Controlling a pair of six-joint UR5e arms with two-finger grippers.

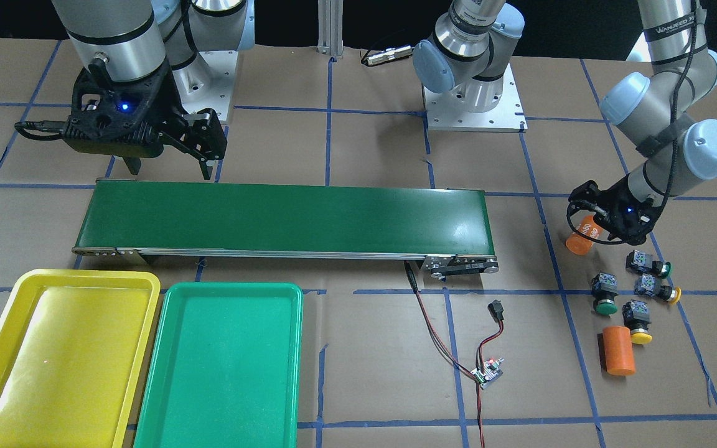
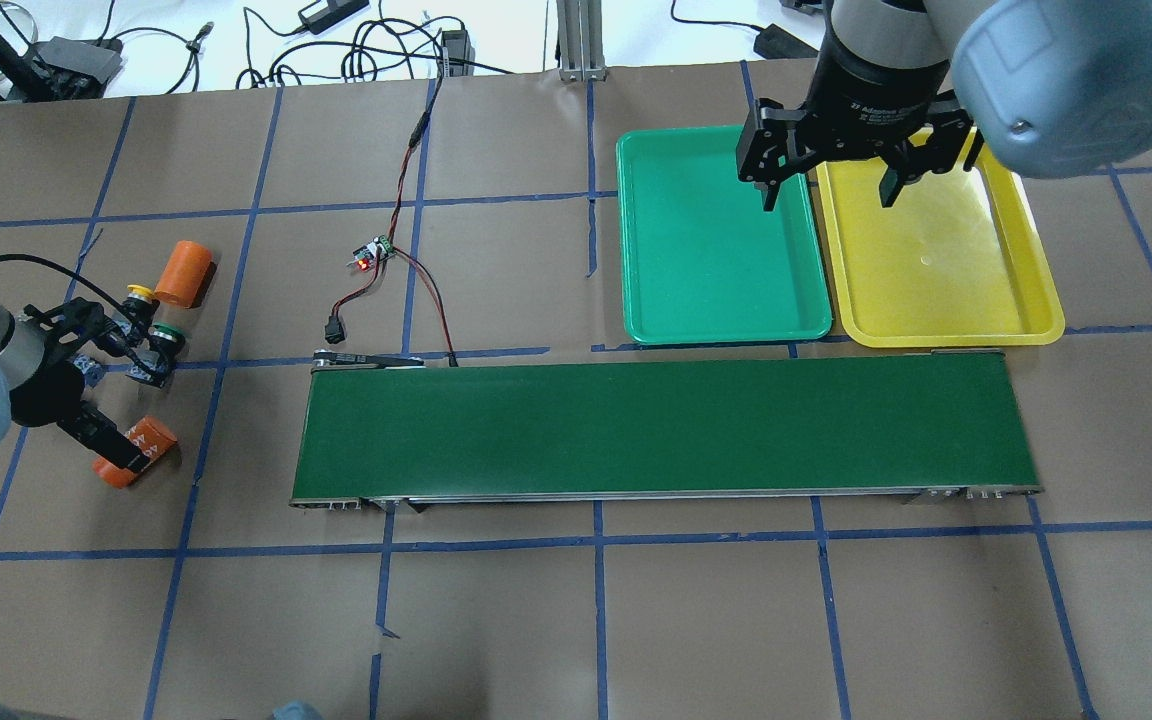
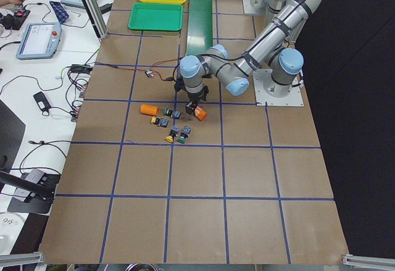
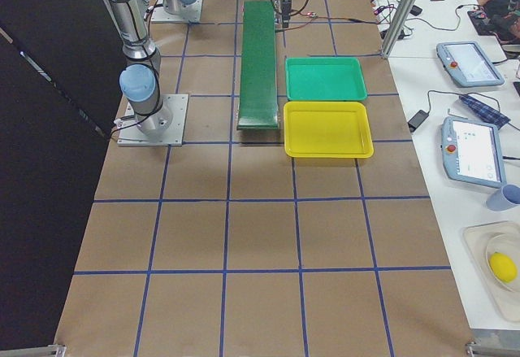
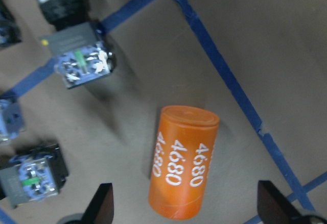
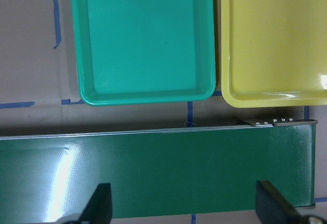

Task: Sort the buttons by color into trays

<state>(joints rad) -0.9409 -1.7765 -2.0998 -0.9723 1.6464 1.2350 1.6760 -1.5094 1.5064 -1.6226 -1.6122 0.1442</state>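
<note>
Several buttons lie loose on the paper: a green-capped one [image 1: 648, 264], a yellow-capped one [image 1: 657, 288], another green [image 1: 604, 292] and another yellow [image 1: 637, 320]. My left gripper [image 1: 590, 229] hangs open just beside them, its fingers either side of an orange cylinder [image 5: 184, 163], not closed on it. A green-capped button [image 5: 69, 35] shows at the top left of the left wrist view. The yellow tray [image 1: 60, 354] and green tray [image 1: 221, 361] lie side by side, both bare. My right gripper [image 1: 170, 171] is open and holds nothing, high over the belt's end near the trays.
A long dark-green conveyor belt [image 1: 284, 218] runs between the trays and the robot bases. A second orange cylinder [image 1: 618, 350] lies by the buttons. A small circuit board [image 1: 488, 372] with red and black wires sits off the belt's end.
</note>
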